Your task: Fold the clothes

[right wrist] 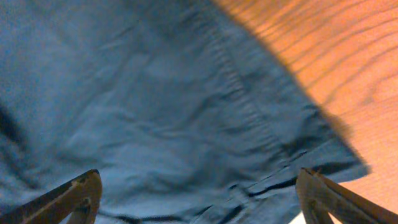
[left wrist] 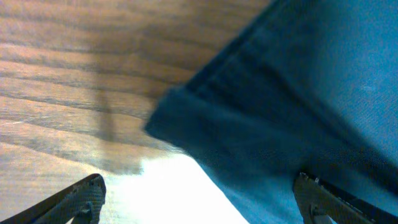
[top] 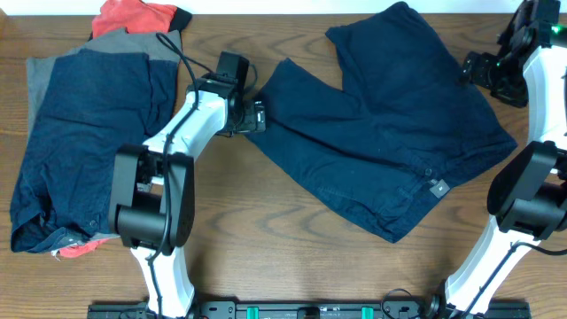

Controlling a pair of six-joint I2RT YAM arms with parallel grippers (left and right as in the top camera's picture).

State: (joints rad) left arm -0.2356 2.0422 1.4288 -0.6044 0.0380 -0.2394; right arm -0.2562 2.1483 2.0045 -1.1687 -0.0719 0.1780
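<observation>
A pair of dark navy shorts (top: 381, 124) lies spread flat in the middle-right of the table, its waistband with a button (top: 429, 172) toward the front right. My left gripper (top: 257, 115) is open at the shorts' left leg hem; the left wrist view shows that hem corner (left wrist: 186, 118) between the fingers (left wrist: 199, 199). My right gripper (top: 474, 71) is open at the shorts' right edge; the right wrist view shows navy cloth (right wrist: 155, 106) between its fingers (right wrist: 199, 199).
A stack of folded clothes lies at the left: a navy piece (top: 89, 133) on a grey one (top: 124, 44), with a red-orange piece (top: 133, 13) at the back and showing at the front (top: 80, 248). Bare wooden table (top: 292, 248) lies in front.
</observation>
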